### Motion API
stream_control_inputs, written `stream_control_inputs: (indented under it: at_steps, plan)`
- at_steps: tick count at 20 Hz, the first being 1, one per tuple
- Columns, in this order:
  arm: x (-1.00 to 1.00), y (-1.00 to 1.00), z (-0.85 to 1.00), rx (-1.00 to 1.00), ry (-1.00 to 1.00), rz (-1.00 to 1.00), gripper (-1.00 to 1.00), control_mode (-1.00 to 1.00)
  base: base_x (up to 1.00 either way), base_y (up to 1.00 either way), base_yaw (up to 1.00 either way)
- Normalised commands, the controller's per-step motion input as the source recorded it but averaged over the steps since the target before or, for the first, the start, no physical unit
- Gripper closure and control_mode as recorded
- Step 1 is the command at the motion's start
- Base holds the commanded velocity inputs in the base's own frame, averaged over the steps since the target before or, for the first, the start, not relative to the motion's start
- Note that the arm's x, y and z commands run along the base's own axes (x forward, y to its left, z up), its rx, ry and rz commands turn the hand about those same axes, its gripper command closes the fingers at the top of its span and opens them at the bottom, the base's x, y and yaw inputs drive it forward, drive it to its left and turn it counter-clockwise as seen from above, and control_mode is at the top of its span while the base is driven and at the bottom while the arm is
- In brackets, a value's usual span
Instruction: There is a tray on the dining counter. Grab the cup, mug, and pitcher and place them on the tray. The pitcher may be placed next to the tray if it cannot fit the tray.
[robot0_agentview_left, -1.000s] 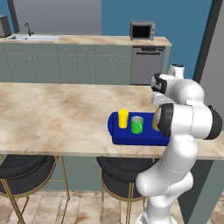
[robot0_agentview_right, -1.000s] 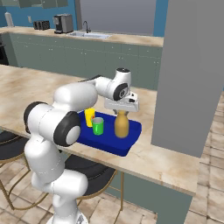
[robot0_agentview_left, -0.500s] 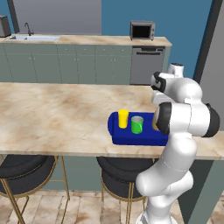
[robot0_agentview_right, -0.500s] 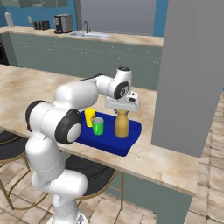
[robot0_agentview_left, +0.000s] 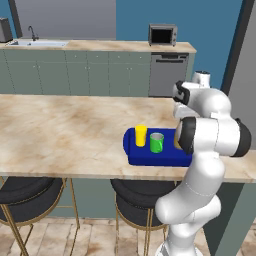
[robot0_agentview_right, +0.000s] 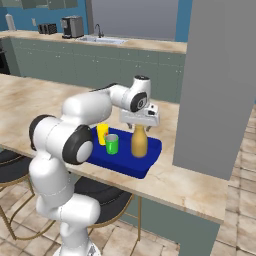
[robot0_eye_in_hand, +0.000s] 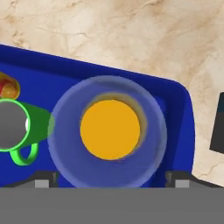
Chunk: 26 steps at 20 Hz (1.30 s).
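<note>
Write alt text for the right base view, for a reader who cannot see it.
A white robot arm reaches over a beige dining counter, its gripper directly above the neck of an amber pitcher standing upright on a blue tray. A green mug and a yellow cup also stand on the tray, left of the pitcher.
</note>
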Motion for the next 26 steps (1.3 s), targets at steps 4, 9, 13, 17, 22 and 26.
stream_control_inputs:
  at_steps: [4,9,13,17,22,26]
  plan:
    - [-0.01,0.0,0.41,0.0,0.0,0.0,-1.0,-1.0,0.0,0.0,0.0]
    - [-0.22,0.0,0.4,0.0,0.0,0.0,-1.0,-1.0,0.0,0.0,0.0]
    - [-0.67,0.01,0.32,-0.04,0.0,0.0,-1.0,-1.0,0.0,0.0,0.0]
    - [-1.0,0.18,0.31,-0.08,0.0,0.0,-1.0,-1.0,0.0,0.0,0.0]
    - [-1.0,0.48,0.37,-0.1,0.0,0.0,-1.0,-1.0,0.0,0.0,0.0]
    - [-1.0,0.7,0.38,-0.09,0.0,0.0,-1.0,-1.0,0.0,0.0,0.0]
